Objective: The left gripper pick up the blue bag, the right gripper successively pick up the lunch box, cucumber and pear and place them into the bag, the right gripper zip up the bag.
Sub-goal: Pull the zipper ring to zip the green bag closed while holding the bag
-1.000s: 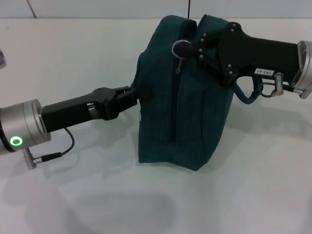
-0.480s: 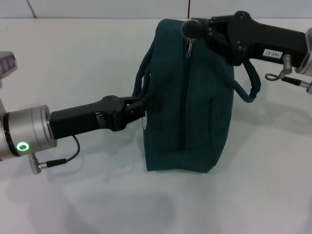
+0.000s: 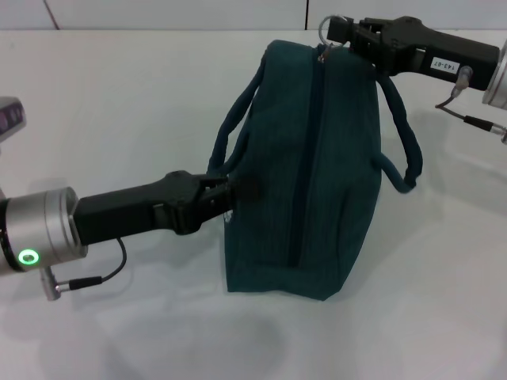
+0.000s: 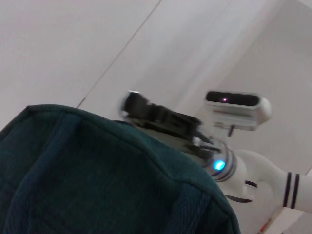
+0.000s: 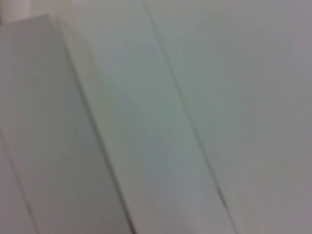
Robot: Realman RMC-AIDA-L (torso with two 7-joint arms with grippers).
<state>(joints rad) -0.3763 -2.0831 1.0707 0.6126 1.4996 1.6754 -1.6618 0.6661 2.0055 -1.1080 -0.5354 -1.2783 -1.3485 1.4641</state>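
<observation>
Blue bag (image 3: pixel 309 174) stands upright mid-table (image 3: pixel 119 95), zip (image 3: pixel 305 158) closed along its length. Near side: left gripper (image 3: pixel 226 188) clamped on bag's left side. Far end: right gripper (image 3: pixel 333 33) pinched on zip pull (image 3: pixel 322 52).

Blue bag (image 3: pixel 309 174) stands on the white surface (image 3: pixel 119 95), zipper line running down its front. Left hand (image 3: pixel 226 190) is clamped on the bag's left side (image 3: pixel 230 131). Right hand (image 3: pixel 337 36) sits at the far end, apparently pinching the zipper pull (image 3: pixel 323 52).
</observation>
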